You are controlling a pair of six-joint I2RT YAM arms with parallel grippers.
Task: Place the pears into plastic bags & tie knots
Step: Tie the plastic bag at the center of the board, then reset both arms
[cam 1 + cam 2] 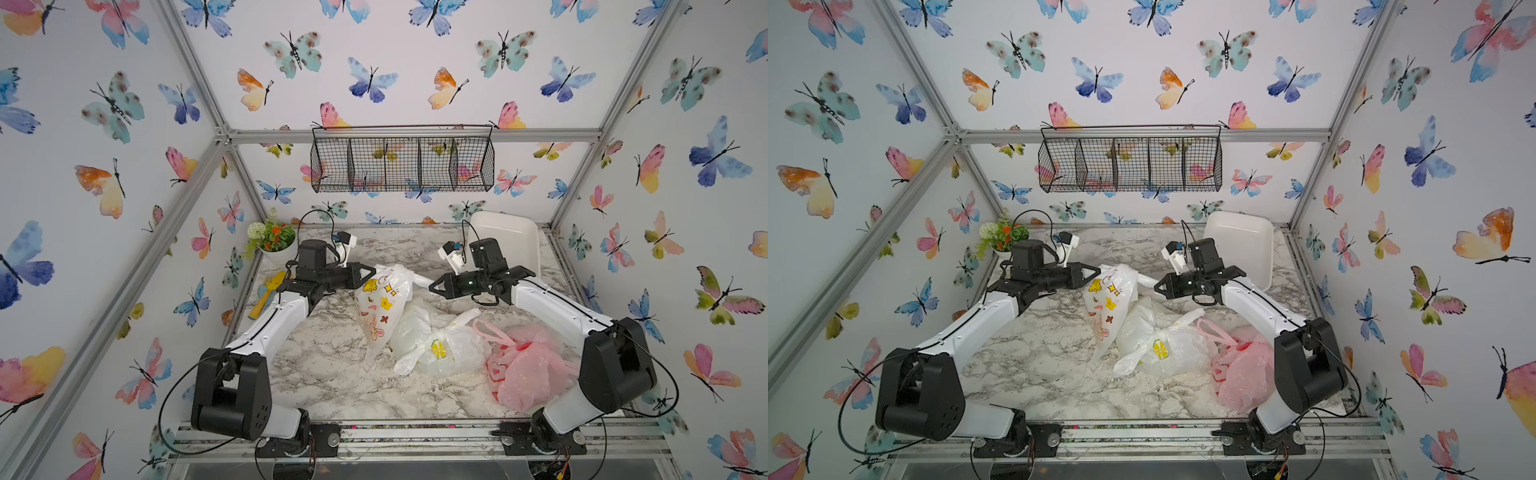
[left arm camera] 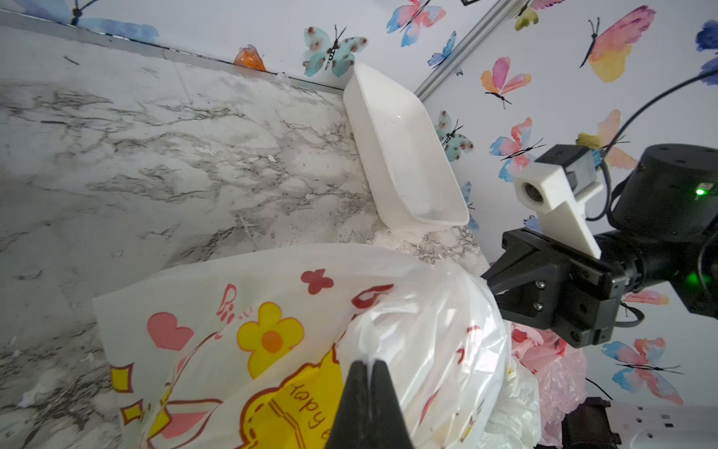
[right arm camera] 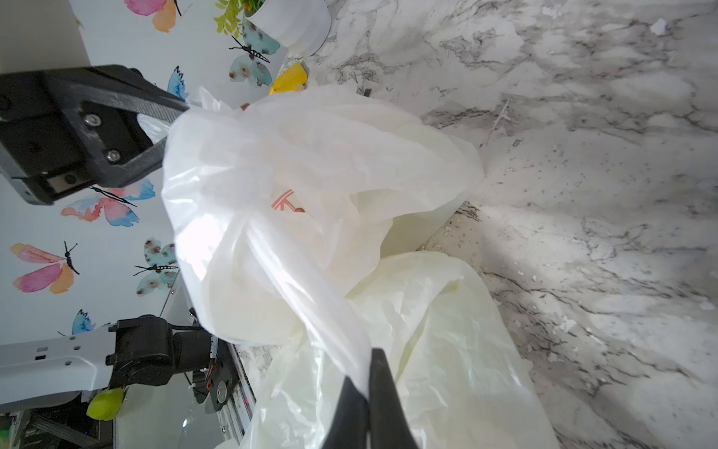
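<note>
- Three thin, crinkly plastic bags lie on the marble-patterned surface (image 1: 324,382), between the two arms.
- The doodle bag (image 1: 380,303) is milky white film printed with yellow flowers, red hearts and stars. It lies farthest back of the three. Its gathered top is raised between the two grippers and its body tapers to a flat point toward the front.
- The left gripper (image 1: 374,272) has its black, wedge-shaped jaws pressed together on a twisted wisp of the doodle bag's film.
- The right gripper (image 1: 432,286) has its jaws closed too, on a smooth, flat strip drawn taut from the top of the same bag.
- The lemon bag (image 1: 440,351) is translucent white, puffy and rumpled, with a yellow lemon-slice print. It touches the doodle bag on one side and the pink bag on the other.
- The pink bag (image 1: 525,370) is a translucent, bulging mound with red print, just beside the right arm. One looped handle reaches toward the lemon bag.
- A smooth white tray (image 1: 507,239) with rounded corners lies flat in the back right corner.
- A black wire basket (image 1: 401,164) of fine mesh, split into compartments, hangs on the back wall.
- A white pot (image 1: 276,251) of flowers stands back left.
</note>
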